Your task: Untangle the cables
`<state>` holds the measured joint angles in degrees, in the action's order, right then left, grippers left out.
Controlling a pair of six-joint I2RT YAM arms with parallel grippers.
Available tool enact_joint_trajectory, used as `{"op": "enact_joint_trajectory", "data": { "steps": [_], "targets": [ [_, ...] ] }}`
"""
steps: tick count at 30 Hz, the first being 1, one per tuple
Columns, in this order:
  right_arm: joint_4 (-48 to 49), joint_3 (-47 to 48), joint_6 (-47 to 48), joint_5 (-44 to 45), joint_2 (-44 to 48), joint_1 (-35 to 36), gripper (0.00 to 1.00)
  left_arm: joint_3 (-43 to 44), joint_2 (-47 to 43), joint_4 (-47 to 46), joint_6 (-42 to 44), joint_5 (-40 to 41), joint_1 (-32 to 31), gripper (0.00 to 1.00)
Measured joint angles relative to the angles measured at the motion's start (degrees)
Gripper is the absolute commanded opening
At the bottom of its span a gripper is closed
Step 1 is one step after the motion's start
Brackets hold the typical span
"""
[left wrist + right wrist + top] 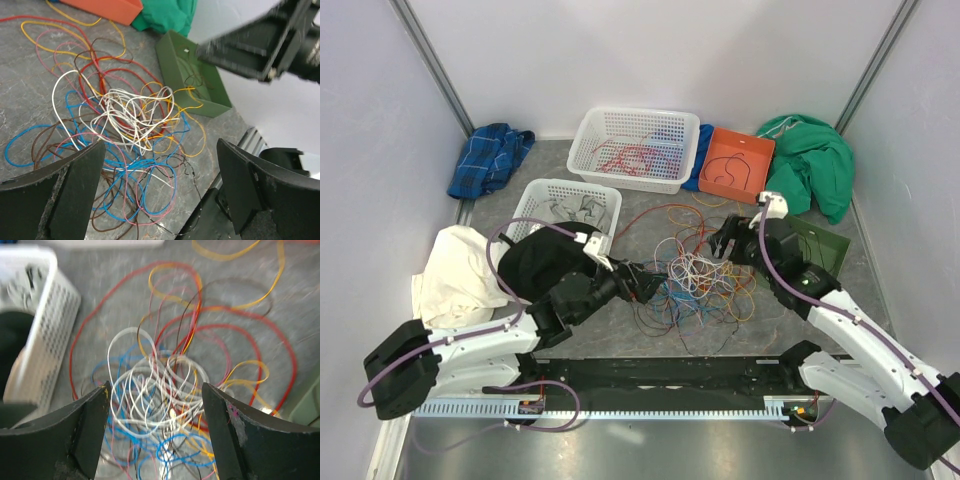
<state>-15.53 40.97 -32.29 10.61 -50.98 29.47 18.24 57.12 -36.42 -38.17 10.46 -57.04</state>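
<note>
The cables (695, 278) lie in a loose tangle of white, blue, red, orange, pink and brown strands on the grey table between the arms. They also show in the left wrist view (131, 117) and the right wrist view (160, 385). My left gripper (645, 287) is open at the tangle's left edge, holding nothing; its fingers (75, 185) frame blue and pink loops. My right gripper (722, 243) is open above the tangle's upper right, empty; its fingers (92, 420) frame the white strands.
A large white basket (636, 150) with some cables and an orange tray (737, 163) stand at the back. A smaller white basket (570, 207) is at left. A green tray (825, 245) is at right. Cloths lie around: blue (490, 157), green (810, 160), white (455, 275).
</note>
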Motion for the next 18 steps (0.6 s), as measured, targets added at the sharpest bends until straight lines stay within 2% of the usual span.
{"op": "enact_joint_trajectory", "data": {
  "steps": [5,8,13,18],
  "targets": [
    [0.83,-4.74,0.2,-2.86,0.83,2.27,0.8,4.0,6.54,2.08,-0.35,0.5,0.0,1.0],
    [0.96,-7.54,0.28,-3.32,4.59,2.29,0.8,6.54,10.36,4.83,-1.49,2.4,0.0,1.0],
    [0.81,-9.03,0.61,-3.28,11.91,2.29,0.8,9.51,13.25,14.99,-7.58,9.35,0.0,1.0],
    [0.87,-9.03,0.83,-3.28,14.16,2.29,0.81,9.99,13.25,21.0,-13.66,13.7,0.02,0.97]
  ]
}}
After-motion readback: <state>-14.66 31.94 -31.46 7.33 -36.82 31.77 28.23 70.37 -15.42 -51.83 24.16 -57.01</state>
